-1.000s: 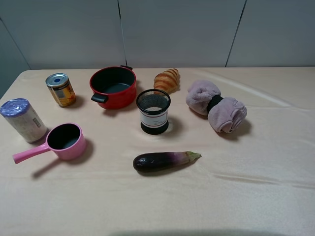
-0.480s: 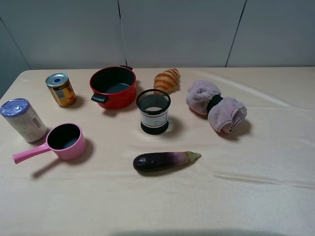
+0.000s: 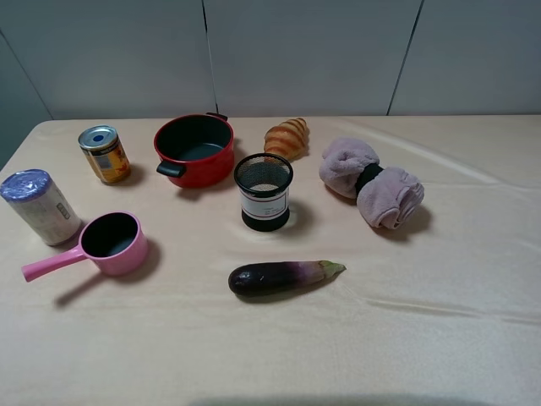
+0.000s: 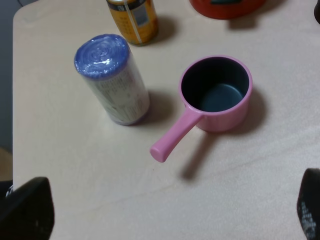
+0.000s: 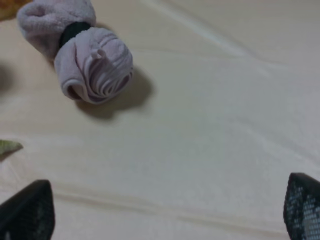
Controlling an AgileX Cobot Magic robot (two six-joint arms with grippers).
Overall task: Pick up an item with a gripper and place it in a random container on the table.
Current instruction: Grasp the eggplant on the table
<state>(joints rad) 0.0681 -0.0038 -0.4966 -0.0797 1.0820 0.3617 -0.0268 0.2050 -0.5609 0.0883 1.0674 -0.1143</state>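
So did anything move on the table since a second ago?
No, nothing visibly changed. The eggplant still lies on the table in front of the mesh cup, and no gripper has taken hold of anything.

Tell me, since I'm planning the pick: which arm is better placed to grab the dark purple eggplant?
Probably the right. Its wrist view catches the green stem tip of the glossy dark purple eggplant at its edge; the left wrist view shows the pink saucepan, cans and part of the red pot. Both tools look open.
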